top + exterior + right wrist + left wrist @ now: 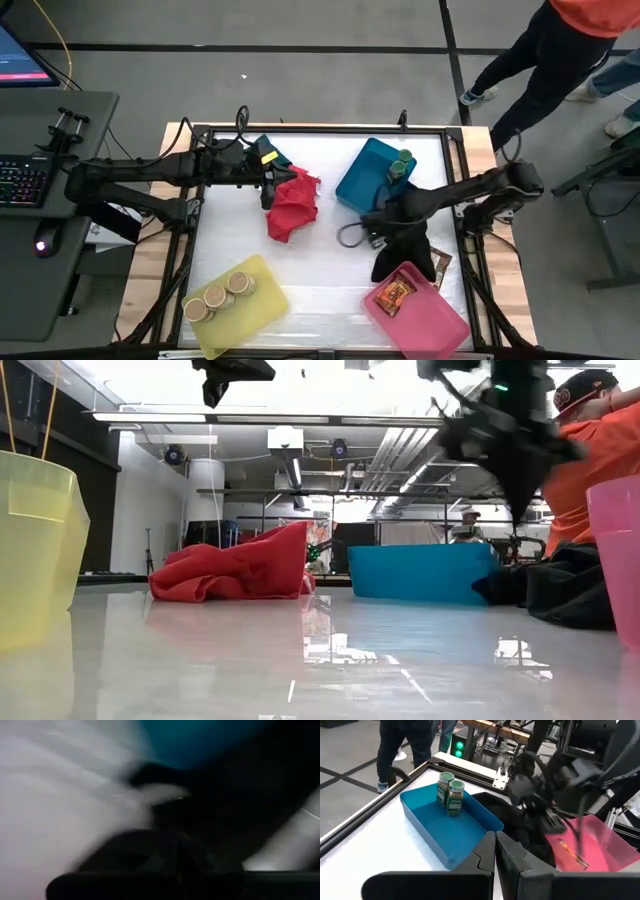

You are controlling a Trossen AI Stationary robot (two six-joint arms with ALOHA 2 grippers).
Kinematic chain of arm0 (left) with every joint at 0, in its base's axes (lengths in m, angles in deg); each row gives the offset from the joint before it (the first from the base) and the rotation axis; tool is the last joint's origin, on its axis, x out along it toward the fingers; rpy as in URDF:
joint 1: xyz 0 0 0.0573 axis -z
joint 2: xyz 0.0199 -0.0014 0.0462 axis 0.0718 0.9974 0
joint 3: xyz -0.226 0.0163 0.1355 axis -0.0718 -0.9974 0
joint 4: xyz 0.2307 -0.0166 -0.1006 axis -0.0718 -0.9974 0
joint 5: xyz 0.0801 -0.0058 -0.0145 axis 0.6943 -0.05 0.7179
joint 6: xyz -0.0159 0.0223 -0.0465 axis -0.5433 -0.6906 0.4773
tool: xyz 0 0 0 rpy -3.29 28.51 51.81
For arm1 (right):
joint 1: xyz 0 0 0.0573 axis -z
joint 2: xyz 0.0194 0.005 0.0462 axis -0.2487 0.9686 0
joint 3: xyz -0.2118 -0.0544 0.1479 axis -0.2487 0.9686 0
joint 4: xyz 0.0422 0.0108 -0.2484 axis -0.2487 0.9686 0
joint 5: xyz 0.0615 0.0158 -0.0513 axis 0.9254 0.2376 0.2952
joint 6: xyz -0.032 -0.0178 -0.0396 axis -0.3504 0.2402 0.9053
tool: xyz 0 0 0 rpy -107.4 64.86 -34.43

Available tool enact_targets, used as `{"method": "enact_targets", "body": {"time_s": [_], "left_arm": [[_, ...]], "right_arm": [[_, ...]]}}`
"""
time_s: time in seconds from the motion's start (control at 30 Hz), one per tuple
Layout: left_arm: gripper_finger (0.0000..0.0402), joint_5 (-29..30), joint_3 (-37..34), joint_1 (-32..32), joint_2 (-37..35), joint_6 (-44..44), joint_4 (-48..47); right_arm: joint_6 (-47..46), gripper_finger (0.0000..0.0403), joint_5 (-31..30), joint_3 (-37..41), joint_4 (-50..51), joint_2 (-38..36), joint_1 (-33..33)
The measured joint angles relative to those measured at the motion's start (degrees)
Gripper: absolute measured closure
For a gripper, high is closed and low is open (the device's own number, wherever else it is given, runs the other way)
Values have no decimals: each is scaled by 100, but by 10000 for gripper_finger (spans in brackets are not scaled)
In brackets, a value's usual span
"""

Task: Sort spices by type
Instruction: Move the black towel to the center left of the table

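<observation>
From my remote station: a glossy white table [320, 285] in a workshop where a person in orange [590, 12] passes. Tan-lidded jars [218, 295] fill the yellow tray [262, 300], green-lidded jars [402, 164] the blue tray [358, 180], a packet [396, 293] the pink tray [432, 322]. Left gripper [267, 196], fingers together, hangs over the red cloth [292, 208]. Right gripper [368, 222], closed, sits at the black cloth [405, 250], which half hides another packet [441, 266].

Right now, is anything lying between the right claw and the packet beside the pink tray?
Yes. The black cloth lies over part of that packet, and the shut right claw is at the cloth's far edge, beside the blue tray.
</observation>
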Motion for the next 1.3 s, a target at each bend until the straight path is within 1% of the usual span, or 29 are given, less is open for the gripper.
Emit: {"method": "enact_targets", "body": {"time_s": [0.1,0.2,0.3,0.4,0.63,0.77,0.97,1.03,1.17,1.3], "left_arm": [[401,4,-2,0,1,1,0],[401,5,-2,0,0,1,1],[402,7,-1,0,0,5,1],[402,6,-2,1,0,8,3],[402,28,-1,1,2,21,3],[401,28,-2,1,2,23,3],[402,28,-2,1,0,18,5],[402,28,-2,-1,1,18,3],[402,28,-2,-1,1,16,3],[402,28,-2,-1,1,14,3]], "right_arm": [[-504,403,-243,275,831,-366,-34],[-1048,403,-385,629,1354,-723,-32],[-1471,403,-407,1006,1459,-999,-5],[-1750,403,-389,1439,1441,-1028,13],[-1850,403,-136,2395,413,-1013,190],[-1846,403,214,2775,-478,-1013,295],[-1918,403,169,2829,-2279,-1013,196],[-2017,403,156,2829,-2742,-1013,145],[-2156,403,158,2829,-3429,-1013,10],[-2313,403,158,2826,-3805,-989,-134]]}}
